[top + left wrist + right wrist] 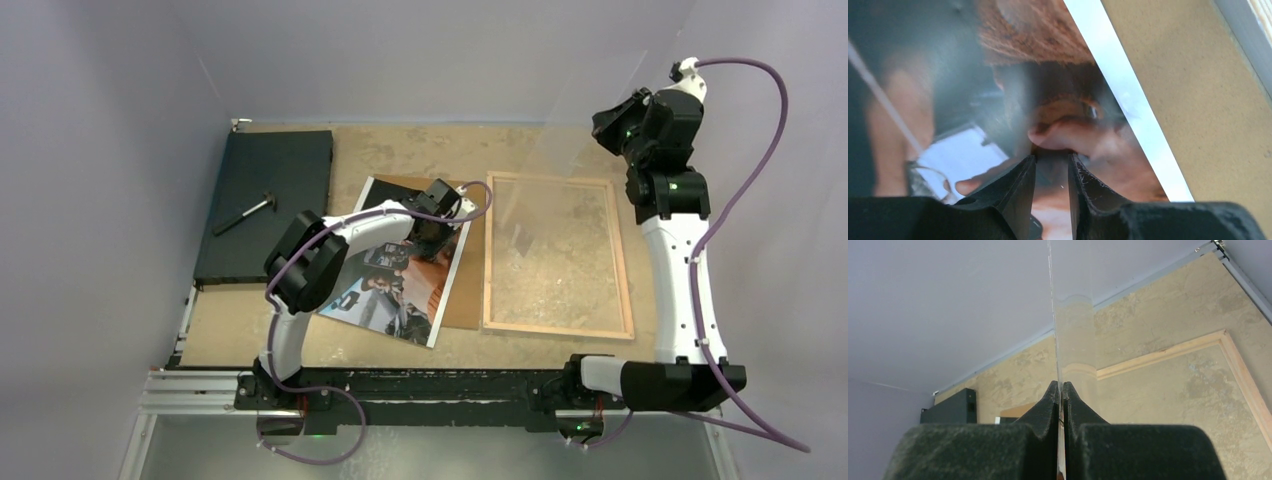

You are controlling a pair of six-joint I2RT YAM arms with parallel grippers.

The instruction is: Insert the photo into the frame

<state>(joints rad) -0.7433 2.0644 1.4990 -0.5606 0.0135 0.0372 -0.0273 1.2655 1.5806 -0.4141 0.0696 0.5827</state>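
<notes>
The photo, dark with a thin white border, lies face up and askew on the table left of the frame. The frame lies flat with its wooden rails up, and the tabletop shows through it. My left gripper is low over the photo's upper right part. In the left wrist view its fingertips stand a little apart right at the glossy print, with nothing between them. My right gripper is raised at the back right, shut on the edge of a clear pane held in the air.
A brown backing panel lies under the photo, showing along its right side. A flat black board with a small dark tool on it lies at the back left. The frame's wooden rail shows in the right wrist view.
</notes>
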